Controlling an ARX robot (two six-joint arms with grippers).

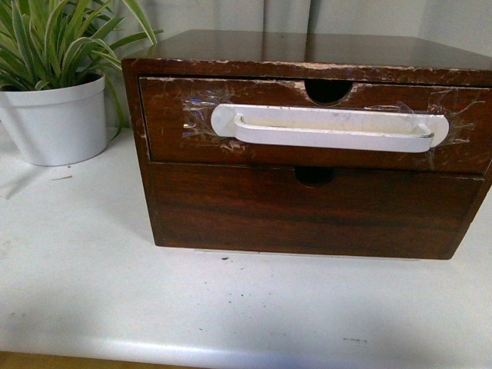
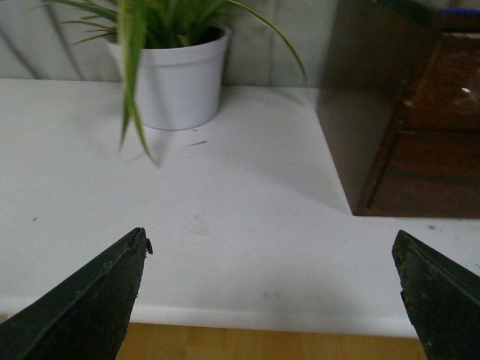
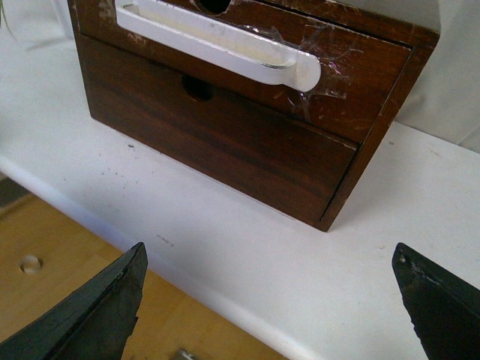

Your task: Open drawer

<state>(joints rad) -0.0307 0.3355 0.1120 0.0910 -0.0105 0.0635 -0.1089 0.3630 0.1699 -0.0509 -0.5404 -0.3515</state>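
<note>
A dark brown wooden chest stands on the white table. Its upper drawer (image 1: 177, 134) is closed, with chipped edges, a half-round notch (image 1: 328, 91) and a long white plastic handle (image 1: 330, 127) taped on. The handle also shows in the right wrist view (image 3: 217, 45). Neither arm shows in the front view. My left gripper (image 2: 270, 247) is open and empty over the table's front edge, left of the chest. My right gripper (image 3: 268, 259) is open and empty over the front edge, before the chest's right corner.
A plain handle-less lower drawer (image 1: 307, 211) sits below the upper one. A white pot with a green plant (image 1: 54, 115) stands at the back left, also in the left wrist view (image 2: 176, 79). The white table (image 1: 115, 300) ends at a front edge over wooden floor (image 3: 60, 255).
</note>
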